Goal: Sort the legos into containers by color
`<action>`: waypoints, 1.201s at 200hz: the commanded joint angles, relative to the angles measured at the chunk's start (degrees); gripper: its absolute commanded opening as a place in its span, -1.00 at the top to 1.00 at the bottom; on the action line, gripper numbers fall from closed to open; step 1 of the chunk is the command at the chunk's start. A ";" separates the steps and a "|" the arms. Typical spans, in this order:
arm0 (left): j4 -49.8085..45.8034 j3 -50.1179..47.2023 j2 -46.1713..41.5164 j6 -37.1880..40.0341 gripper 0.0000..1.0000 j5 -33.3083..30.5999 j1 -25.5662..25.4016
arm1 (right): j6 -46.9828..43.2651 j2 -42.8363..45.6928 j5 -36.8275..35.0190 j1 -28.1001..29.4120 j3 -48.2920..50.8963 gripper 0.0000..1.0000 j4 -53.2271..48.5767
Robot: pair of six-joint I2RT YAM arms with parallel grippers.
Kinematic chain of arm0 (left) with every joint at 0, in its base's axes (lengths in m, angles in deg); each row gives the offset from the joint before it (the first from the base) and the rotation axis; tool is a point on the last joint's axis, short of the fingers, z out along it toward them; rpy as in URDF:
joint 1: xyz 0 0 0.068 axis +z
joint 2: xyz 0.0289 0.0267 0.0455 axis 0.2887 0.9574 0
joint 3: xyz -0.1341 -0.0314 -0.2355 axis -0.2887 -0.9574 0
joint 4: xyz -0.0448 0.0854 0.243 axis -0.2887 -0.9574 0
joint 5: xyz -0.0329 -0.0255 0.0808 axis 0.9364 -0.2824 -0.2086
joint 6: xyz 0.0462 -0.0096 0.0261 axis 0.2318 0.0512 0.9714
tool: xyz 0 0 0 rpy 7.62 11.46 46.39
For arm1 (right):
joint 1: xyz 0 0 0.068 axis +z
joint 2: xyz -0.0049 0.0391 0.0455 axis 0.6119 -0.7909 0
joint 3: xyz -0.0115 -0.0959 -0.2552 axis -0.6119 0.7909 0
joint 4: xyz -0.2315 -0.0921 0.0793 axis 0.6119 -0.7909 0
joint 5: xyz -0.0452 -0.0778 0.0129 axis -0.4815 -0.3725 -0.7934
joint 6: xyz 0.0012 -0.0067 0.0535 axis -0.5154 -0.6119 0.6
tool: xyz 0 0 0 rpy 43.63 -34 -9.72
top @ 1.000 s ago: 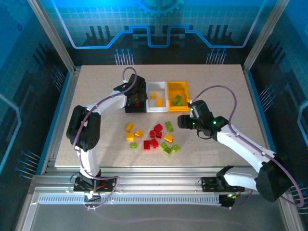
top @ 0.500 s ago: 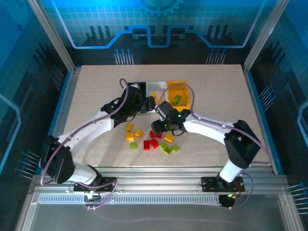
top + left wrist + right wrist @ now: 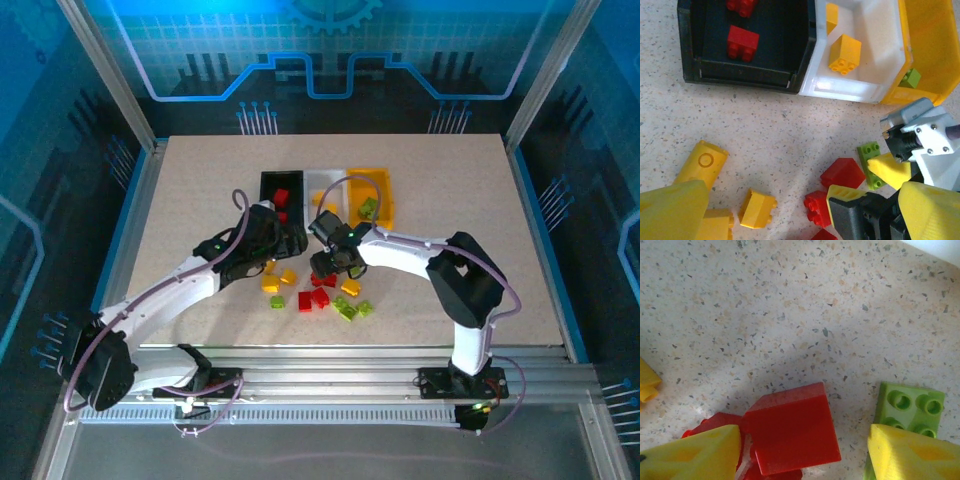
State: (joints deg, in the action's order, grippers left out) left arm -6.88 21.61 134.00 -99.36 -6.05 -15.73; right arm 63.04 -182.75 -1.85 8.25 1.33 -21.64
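Progress: right gripper has swung off the bins, now wide astride a red brick; left gripper, wide and empty, has risen over a yellow brick. One pick looks imminent.

Green lego part hid by rt pincer, black bin cropped at top

The top camera looked down from high at the near edge, far out, taking in the whole tabletop. The left wrist camera faced down at a slant, closer, over the black bin. The right wrist camera hung closest; both wrist views shared the red sloped brick and the lime brick.
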 commanded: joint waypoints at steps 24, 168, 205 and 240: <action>-3.10 -1.19 -4.12 -2.05 -0.98 -3.44 1.42 | -0.90 -3.21 -1.44 0.38 -2.08 -0.23 -1.63; -5.10 -2.77 -7.17 -1.97 -0.98 -3.62 2.82 | 1.09 -2.95 -4.22 -1.10 -0.78 -0.05 -3.35; -4.99 -3.04 -7.15 -1.93 -0.98 -3.56 2.91 | 1.22 -3.91 -2.60 -1.28 -0.30 -0.06 -2.47; -5.21 -3.20 -7.15 -2.05 -0.98 -3.51 2.99 | 0.79 -2.96 -2.29 -0.89 -0.27 0.08 -1.42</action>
State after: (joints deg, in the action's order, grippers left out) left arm -10.97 19.35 127.93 -100.80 -8.74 -13.31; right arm 63.56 -185.22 -4.21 7.24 0.58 -22.43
